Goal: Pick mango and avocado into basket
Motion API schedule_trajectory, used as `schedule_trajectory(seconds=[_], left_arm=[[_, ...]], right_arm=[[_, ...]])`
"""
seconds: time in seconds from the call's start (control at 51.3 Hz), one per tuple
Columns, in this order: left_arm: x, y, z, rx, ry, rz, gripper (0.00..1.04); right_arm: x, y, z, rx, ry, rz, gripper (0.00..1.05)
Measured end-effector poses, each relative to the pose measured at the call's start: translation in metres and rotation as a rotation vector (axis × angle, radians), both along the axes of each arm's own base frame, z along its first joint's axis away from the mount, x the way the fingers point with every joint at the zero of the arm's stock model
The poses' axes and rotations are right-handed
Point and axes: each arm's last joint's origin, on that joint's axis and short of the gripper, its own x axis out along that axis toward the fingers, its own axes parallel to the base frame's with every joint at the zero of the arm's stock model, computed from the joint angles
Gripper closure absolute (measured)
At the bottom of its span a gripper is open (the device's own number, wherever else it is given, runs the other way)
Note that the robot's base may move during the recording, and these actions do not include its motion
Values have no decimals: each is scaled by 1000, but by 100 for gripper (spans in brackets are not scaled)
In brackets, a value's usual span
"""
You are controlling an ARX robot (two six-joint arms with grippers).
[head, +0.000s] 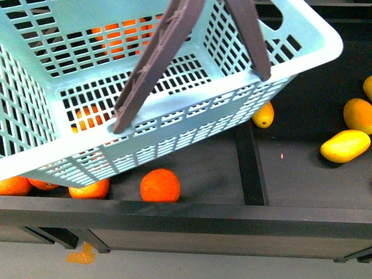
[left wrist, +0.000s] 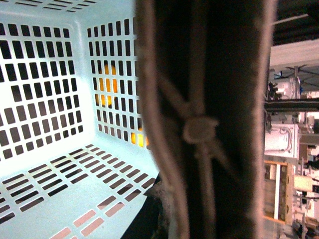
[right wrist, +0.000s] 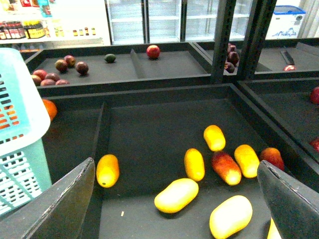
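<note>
The right gripper (right wrist: 174, 167) has its two dark grey fingers spread wide apart with nothing between them, hovering over a black display tray (right wrist: 149, 124) of fruit. The left gripper cannot be made out. Its wrist view is filled by a brown ribbed plastic handle (left wrist: 209, 99) very close to the camera, and the gripper is clamped on it.

A large light turquoise plastic basket with slotted lattice sides (head: 174, 125) fills most of the front view, tilted, with its two brown handles (head: 157, 58) rising out of the top of the picture. No fruit can be seen inside the basket; round bright oranges (head: 160, 185) lie on the tray beneath and beside it, some showing through the slots.

The smooth yellow oblong mangoes (right wrist: 176, 195) lie in the next compartment, to the right of a black divider (head: 250, 163) and apart from the basket. One mango (head: 263, 114) rests just beside the divider, close to the basket's corner. Others lie scattered further right, two of them flushed red (right wrist: 226, 168).

A far tray holds dark red round fruit (right wrist: 82, 67) and one small dark green fruit (right wrist: 110, 58).
</note>
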Motion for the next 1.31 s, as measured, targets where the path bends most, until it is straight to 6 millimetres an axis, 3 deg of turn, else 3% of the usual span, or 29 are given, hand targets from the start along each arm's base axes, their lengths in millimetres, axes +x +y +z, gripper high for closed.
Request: schedule_trajectory(seconds=[0.117,0.351,0.409,0.487,0.604,0.721,0.78,0.896,0.955,1.052,1.208,1.306], left_arm=[[-6,-15,2,-10,-21,-49,101],[-6,-15,2,-9,-21,-48,101],[-6,-14,2,-7,-21,-41,101],[-6,-15,2,-6,-22,-42,101],[-6,-14,2,-7,-22,-41,101],[-6,-15,2,-8,-23,-45,101],[-6,-15,2,-11,-22,-48,101],[-6,-15,2,-8,-24,-45,101],[-6,-15,2,-7,-24,-42,101],[-6,-15,2,-7,-24,-43,101],[-6,-15,2,-9,-23,-45,101],[-6,-15,2,-9,-23,-45,101]], right_arm=[[0,0,0,0,0,0,9],[0,0,-1,24,49,-1,9],[3,-2,-3,154,269,-18,9],[7,-5,-4,272,374,-33,9],[17,-12,3,371,385,-42,9],[39,-26,16,462,372,-42,9],[54,-32,17,490,384,-54,9],[117,-48,3,533,436,-96,9],[157,-55,-14,558,485,-132,9],[204,-57,-51,605,602,-196,9],[248,-52,-102,682,738,-296,9],[266,-48,-119,722,774,-340,9]])
